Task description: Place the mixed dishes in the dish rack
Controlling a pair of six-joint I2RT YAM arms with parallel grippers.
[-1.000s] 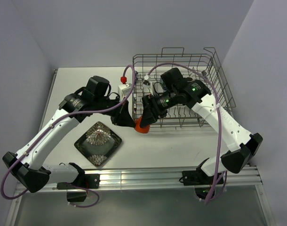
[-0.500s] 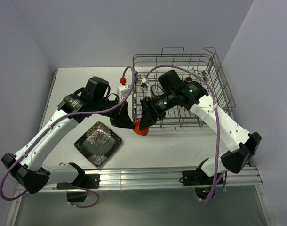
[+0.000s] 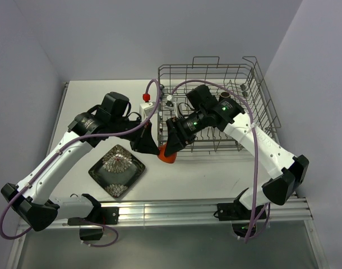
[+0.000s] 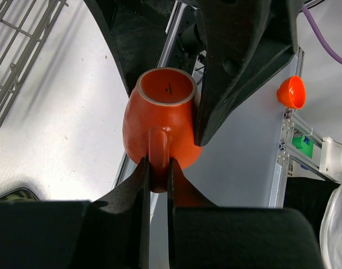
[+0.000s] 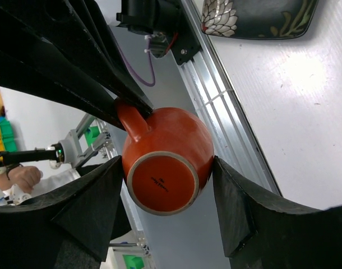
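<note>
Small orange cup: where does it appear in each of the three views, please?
Top external: small orange cup at centre, by the dish rack's near-left corner.
Left wrist: the cup at centre, base towards camera.
Right wrist: the cup at centre, base towards camera.
Shared landmark: left gripper pinching its handle.

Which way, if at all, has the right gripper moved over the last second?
Yes. The right gripper shifted slightly left and toward the near edge, away from the dish rack.
</note>
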